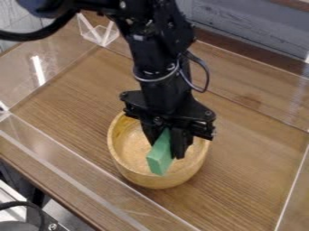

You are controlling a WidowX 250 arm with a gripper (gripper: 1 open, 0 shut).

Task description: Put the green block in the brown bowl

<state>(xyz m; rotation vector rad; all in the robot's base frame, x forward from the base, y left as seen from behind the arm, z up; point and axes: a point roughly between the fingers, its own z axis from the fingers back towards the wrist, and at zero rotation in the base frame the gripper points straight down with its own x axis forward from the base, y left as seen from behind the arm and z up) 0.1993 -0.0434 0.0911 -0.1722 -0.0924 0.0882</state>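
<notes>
The green block [161,154] hangs upright in my gripper [171,140], whose black fingers are shut on its upper end. Its lower end reaches down inside the brown bowl [126,144], a round tan wooden bowl on the wooden tabletop. The gripper stands directly over the bowl's right half, and the arm covers part of the bowl's far rim. Whether the block's lower end touches the bowl's floor I cannot tell.
Clear acrylic walls [54,54] run around the wooden work surface [259,144]. A small clear stand [99,32] sits at the back left. Black cables [18,217] lie outside the front left corner.
</notes>
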